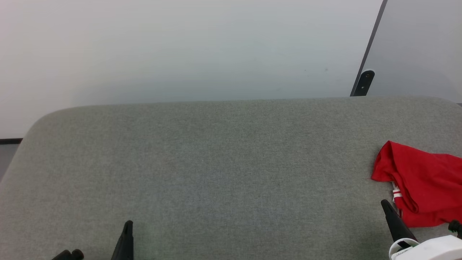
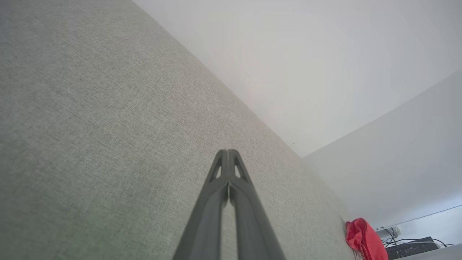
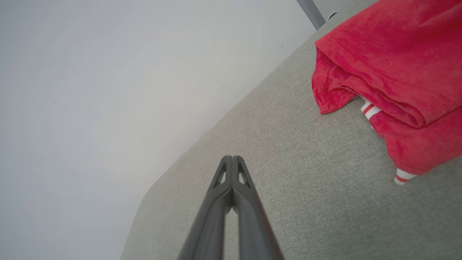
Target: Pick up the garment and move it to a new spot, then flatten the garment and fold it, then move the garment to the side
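We see the red garment (image 1: 422,180) bunched at four o'clock on the grey fabric surface (image 1: 216,162), our left gripper (image 2: 228,151) and right gripper (image 3: 233,157) both with jaws clenched, empty.

Garment (image 1: 422,180) on the padded surface (image 1: 216,162) at right, just beside the right claw (image 1: 383,203); left claw (image 1: 129,224) well apart

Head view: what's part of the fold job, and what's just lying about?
Job:
- garment
- left tool, shut
- right tool, shut, beside the garment

Lying about:
- grey cushion under it all
- black bracket
- grey panel behind
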